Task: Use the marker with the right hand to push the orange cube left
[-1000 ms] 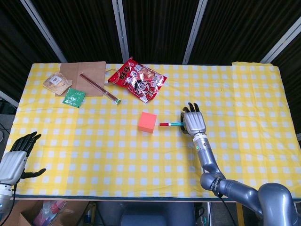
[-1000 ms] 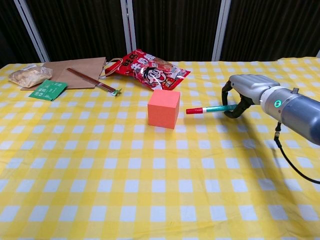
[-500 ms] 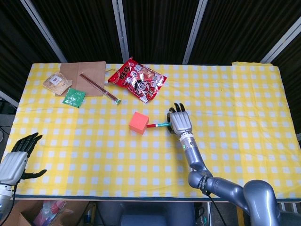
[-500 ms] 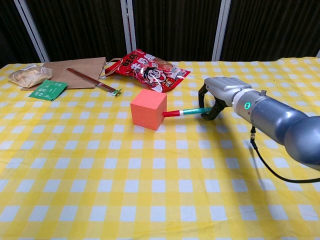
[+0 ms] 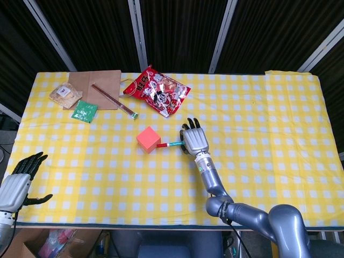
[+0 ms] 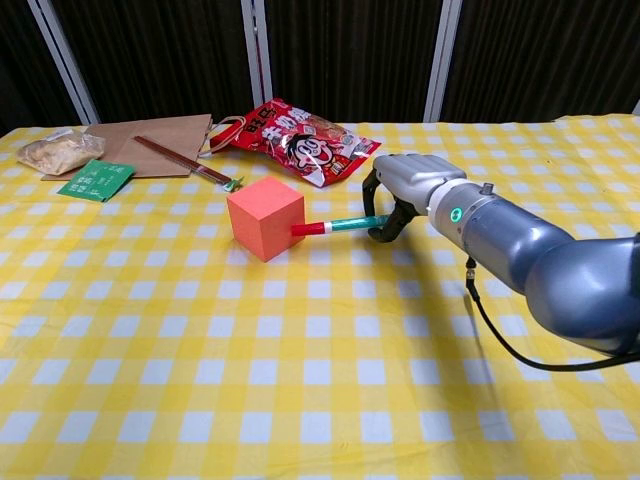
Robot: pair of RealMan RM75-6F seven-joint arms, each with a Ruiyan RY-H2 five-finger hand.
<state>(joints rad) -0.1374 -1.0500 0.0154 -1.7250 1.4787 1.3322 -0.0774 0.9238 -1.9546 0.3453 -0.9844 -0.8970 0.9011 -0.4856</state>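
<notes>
Near the middle of the yellow-and-white checked desk (image 5: 269, 107), the small orange foam-like cube (image 5: 148, 140) is sitting with the red cap of the slim green-barrelled marker (image 5: 173, 144) touching its face at 3 o'clock. The right hand (image 5: 195, 141) is gripping the marker's far end, fingers curled around the barrel. The left hand (image 5: 19, 180) is hanging at the desk's 8 o'clock corner, fingers apart, holding nothing.

Judging by its look, the cube is light and rigid — likely to slide easily on the cloth, yet prone to spinning if the tip is pressing off-centre. The marker is stiff and smooth, so holding it well back along the barrel, level with the cube's mid-face, seems wise.

At 12 o'clock from the cube, a red printed snack bag (image 5: 158, 90) is lying well apart.
</notes>
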